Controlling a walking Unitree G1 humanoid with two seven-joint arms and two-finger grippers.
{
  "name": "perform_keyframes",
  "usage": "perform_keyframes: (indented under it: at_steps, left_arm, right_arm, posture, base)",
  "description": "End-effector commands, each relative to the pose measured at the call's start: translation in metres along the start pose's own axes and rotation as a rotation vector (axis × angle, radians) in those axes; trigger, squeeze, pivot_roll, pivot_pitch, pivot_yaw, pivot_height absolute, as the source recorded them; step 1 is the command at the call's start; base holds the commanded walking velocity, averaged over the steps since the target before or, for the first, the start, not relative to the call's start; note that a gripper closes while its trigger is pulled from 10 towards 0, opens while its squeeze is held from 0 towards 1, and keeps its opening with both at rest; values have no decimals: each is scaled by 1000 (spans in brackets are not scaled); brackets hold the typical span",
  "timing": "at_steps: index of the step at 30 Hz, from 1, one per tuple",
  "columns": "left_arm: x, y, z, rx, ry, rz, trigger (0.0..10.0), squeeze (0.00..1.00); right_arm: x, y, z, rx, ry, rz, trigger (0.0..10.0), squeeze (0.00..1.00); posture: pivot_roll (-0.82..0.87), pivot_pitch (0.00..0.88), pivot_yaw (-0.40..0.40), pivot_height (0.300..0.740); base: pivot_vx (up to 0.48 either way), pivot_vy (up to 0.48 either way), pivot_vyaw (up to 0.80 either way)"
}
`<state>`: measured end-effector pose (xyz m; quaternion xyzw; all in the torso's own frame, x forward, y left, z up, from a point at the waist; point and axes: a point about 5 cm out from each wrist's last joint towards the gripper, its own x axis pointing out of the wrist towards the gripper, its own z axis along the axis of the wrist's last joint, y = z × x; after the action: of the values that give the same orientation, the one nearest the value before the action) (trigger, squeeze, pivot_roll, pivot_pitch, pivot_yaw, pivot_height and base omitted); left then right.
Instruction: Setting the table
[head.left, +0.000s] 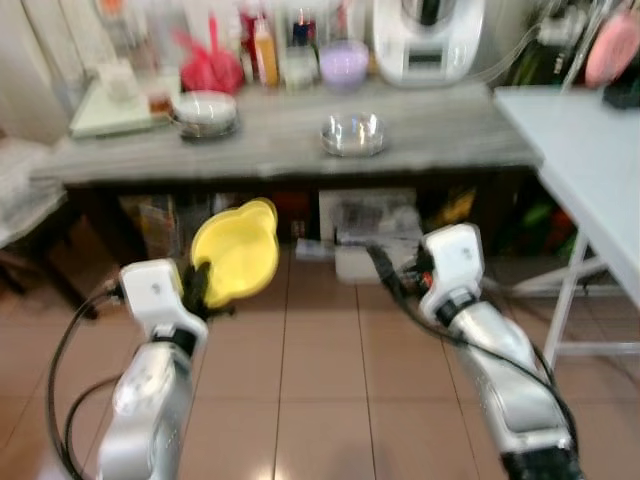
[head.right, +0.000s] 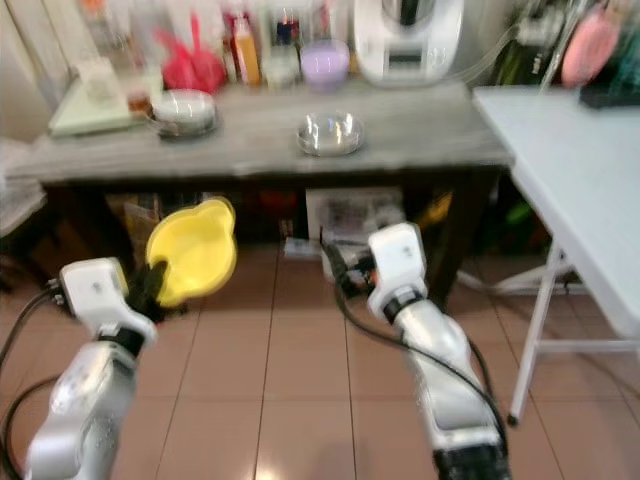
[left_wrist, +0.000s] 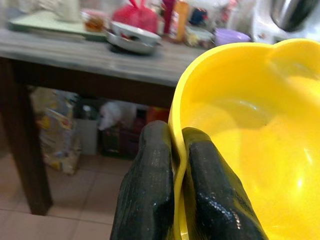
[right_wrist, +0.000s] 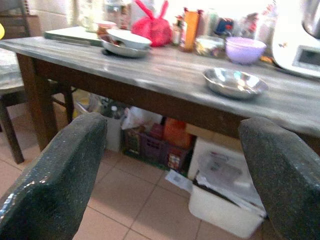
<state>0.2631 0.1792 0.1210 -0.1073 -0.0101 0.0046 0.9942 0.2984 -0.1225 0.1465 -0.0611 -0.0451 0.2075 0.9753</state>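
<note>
Left hand (left_wrist: 172, 175) pinches rim of yellow bowl (head.left: 238, 248), held above floor. Right hand (right_wrist: 165, 170) fingers spread, empty. Steel bowl (head.left: 352, 134) near worktop (head.left: 450, 135) front edge.

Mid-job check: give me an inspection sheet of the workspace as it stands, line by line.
Surface: grey wooden table ahead; white folding table to the robot's right.
Job's things: yellow bowl held by its rim; steel bowl near the grey table's front edge; stacked bowls further left; purple bowl at the back.
Clutter: red bag, bottles, white appliance, green tray along the back.
Grippers: left gripper shut on the yellow bowl; right gripper open, holding nothing.
Cables: black cables loop beside both arms.
Surroundings: tiled floor; boxes and bags under the grey table.
</note>
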Motion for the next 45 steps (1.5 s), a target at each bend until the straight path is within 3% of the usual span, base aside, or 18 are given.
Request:
perform_keyframes:
  at_steps: [1,11,45]
  left_arm:
    - [1,-6,1,-11,-11,-28,10000,0]
    - [2,-8,2,-7,-32,-50,10000,0]
    - [5,-14,0,-12,-23,-82,10000,0]
  right_arm:
    - [0,-9,6,-30,-20,-30,10000,0]
    - [2,-10,7,-41,-27,-36,10000,0]
    - [0,-12,7,-39,-26,-59,10000,0]
  posture:
    - [-76,31,68,740]
    - [-75,19,65,740]
    - [-88,22,75,740]
  base:
    - [0,0,0]
    - [0,0,0]
    - [346,0,0]
